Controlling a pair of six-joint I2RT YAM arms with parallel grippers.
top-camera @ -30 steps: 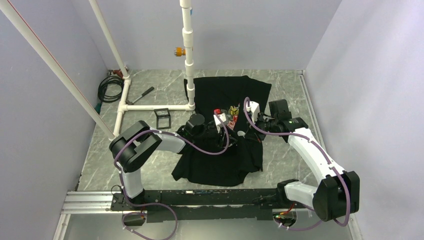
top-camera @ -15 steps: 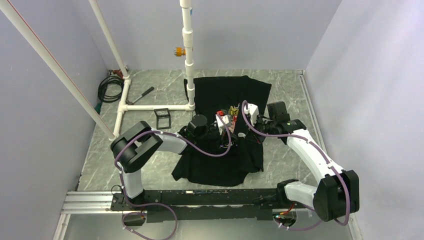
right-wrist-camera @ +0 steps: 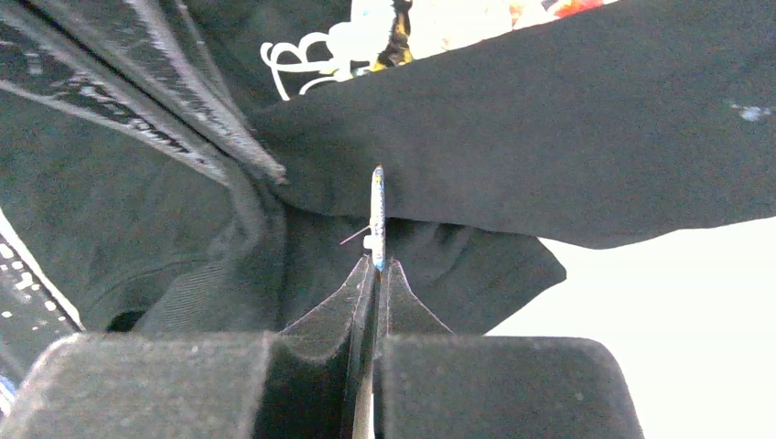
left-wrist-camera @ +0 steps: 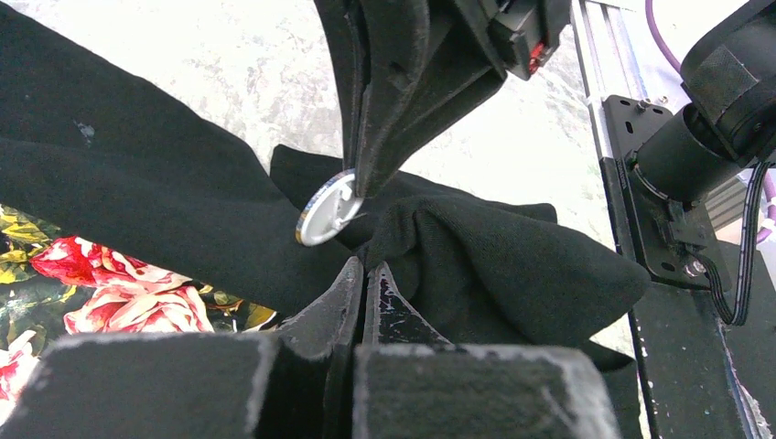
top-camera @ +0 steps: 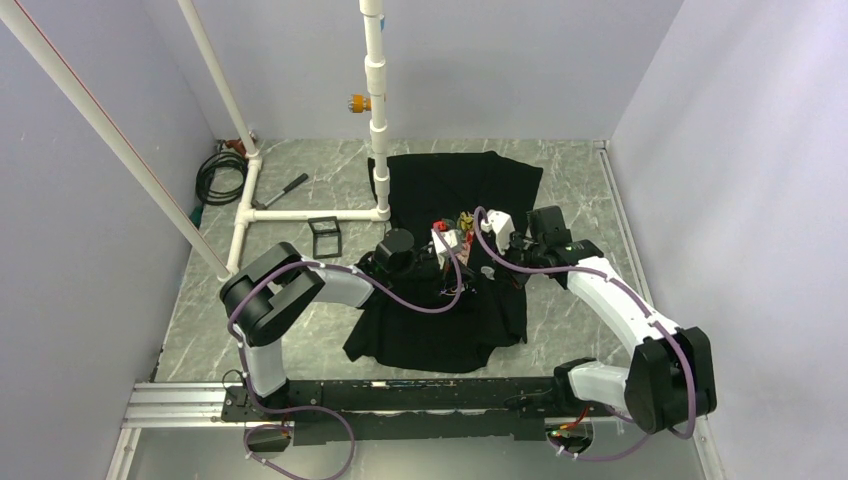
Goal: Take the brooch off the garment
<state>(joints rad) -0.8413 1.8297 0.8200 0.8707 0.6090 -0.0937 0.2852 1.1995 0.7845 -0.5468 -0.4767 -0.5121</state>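
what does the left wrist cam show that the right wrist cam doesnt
Only the left wrist view: the brooch seen as a round silvery disc, and the metal rail at the table edge. Only the right wrist view: the brooch edge-on as a thin sliver, and the pale cursive lettering. Both: the black garment, the right gripper shut on the brooch, and the left gripper shut on the garment.

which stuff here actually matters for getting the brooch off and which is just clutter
Job: brooch, pinched by the right fingers; garment, gripped by the left fingers.
Lying about: coiled cable, hammer-like tool, small black frame, white pipe stand.
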